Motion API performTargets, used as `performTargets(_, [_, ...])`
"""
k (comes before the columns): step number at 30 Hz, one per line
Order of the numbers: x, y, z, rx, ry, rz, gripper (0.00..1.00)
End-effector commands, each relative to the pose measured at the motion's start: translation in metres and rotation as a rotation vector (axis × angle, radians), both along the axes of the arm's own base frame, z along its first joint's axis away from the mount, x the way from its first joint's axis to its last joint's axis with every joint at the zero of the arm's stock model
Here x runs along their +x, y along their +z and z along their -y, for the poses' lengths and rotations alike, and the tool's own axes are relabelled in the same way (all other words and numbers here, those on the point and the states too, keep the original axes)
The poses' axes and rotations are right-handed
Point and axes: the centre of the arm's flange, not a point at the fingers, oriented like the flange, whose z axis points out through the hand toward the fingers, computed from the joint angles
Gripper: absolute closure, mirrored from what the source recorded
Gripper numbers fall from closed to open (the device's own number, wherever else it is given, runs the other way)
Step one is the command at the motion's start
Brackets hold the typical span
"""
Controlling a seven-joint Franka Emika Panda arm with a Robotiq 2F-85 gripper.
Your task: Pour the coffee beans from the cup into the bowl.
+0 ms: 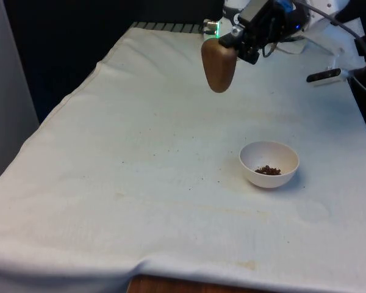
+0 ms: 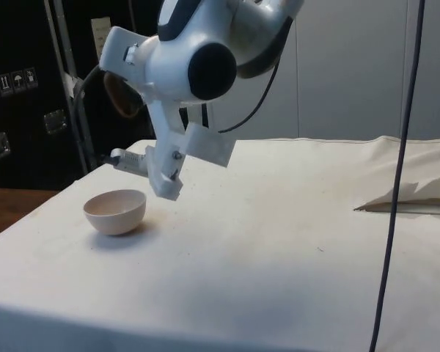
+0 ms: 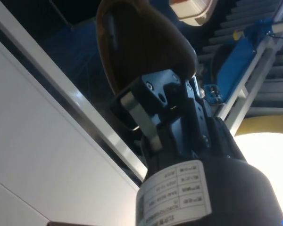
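- We saw the claw [image 1: 235, 50] clamped on a brown cup [image 1: 219, 66], which it held high above the far part of the desk [image 1: 140, 183].
- The cup hung well apart from the white bowl [image 1: 269, 163], toward the front view's left and farther back; its body pointed downward from the claw.
- The bowl sat on the white cloth toward the front view's right, and a small heap of coffee beans [image 1: 268, 170] lay in its bottom.
- We judged that the pour was largely done, though we could not tell whether any beans were left in the cup.
- For a clean finish, we thought the cup should be kept firmly gripped, brought level without a jerk, and set down well clear of the bowl so nothing got knocked.
- In the side view, the bowl [image 2: 115, 211] stood upright and undisturbed.
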Motion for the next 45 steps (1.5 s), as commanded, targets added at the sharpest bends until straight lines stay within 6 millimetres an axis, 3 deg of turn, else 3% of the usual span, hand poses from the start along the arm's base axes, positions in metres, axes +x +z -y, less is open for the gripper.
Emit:
performTargets(1, [-0.002,0.001,0.004,0.013,0.000,-0.021,1.00])
performTargets(23, [-0.014,-0.008,0.034,0.083,-0.062,-0.146,1.00])
performTargets(45, [-0.020,-0.016,0.048,0.167,-0.114,-0.245,1.00])
